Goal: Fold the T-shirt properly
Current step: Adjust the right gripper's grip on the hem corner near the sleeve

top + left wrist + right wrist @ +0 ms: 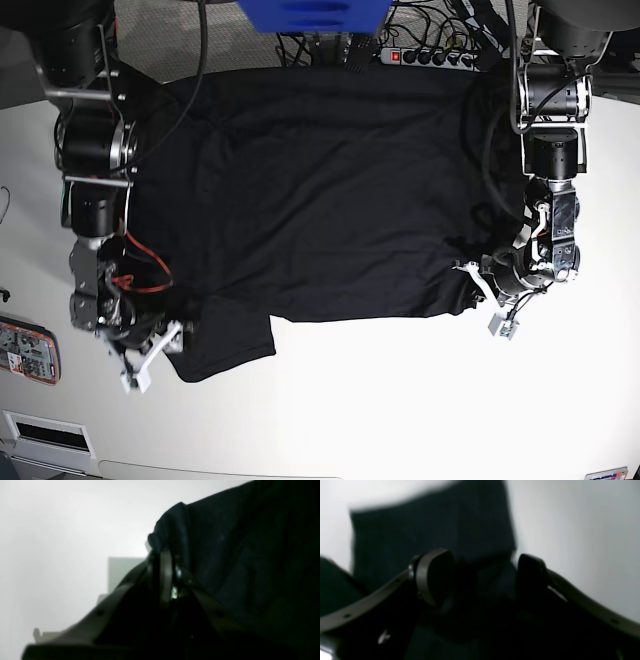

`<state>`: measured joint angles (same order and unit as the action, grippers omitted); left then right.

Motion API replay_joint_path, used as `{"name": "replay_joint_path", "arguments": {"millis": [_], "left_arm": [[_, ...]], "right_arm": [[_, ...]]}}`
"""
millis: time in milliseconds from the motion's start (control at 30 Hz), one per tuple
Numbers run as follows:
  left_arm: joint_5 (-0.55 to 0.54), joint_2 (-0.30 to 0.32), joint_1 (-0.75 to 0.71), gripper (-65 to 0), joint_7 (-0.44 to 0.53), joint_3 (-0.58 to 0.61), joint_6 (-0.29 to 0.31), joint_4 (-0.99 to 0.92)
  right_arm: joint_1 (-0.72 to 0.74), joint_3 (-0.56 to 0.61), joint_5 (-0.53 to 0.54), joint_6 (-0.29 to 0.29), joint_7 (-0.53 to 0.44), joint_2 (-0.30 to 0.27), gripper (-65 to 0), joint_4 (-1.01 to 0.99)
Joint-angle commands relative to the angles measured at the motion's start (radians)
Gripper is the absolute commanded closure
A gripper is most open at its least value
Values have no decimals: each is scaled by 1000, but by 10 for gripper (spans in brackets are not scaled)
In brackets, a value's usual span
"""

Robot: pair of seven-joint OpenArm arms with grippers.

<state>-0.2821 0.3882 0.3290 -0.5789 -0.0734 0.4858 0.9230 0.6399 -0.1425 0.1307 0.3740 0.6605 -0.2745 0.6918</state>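
T-shirt [320, 190], black, lies spread across the white table [400, 400], its far edge toward the robot's base and its near hem running between the two arms; one flap [228, 345] hangs lower at the base view's left, beside the right gripper [150, 355]. That gripper's jaws stand apart, straddling the cloth without pinching it, as the right wrist view shows, which suggests a corner just let go or about to be taken. Left gripper [478, 283], at the base view's right, is clamped on a bunched fold of the hem, so that corner stays under control for the fold. A power strip [430, 57] lies beyond the shirt.
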Motion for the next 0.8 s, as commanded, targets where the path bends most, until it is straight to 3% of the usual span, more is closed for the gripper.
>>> {"name": "replay_joint_path", "arguments": {"millis": [0, 233, 533, 667, 767], "left_arm": [[51, 13, -8, 0, -77, 2, -17, -5], [51, 13, -8, 0, -76, 2, -17, -5], [51, 10, -8, 0, -72, 2, -17, -5], [51, 12, -8, 0, -72, 2, -17, -5], [51, 12, -8, 0, -72, 2, -17, -5]], "right_arm": [[25, -4, 7, 1, -15, -10, -421, 15], [25, -4, 7, 1, -25, -7, -423, 16], [25, -6, 8, 0, -98, 87, -422, 16], [25, -6, 8, -57, -127, 102, -422, 16], [24, -6, 8, -65, -132, 102, -423, 16]]}}
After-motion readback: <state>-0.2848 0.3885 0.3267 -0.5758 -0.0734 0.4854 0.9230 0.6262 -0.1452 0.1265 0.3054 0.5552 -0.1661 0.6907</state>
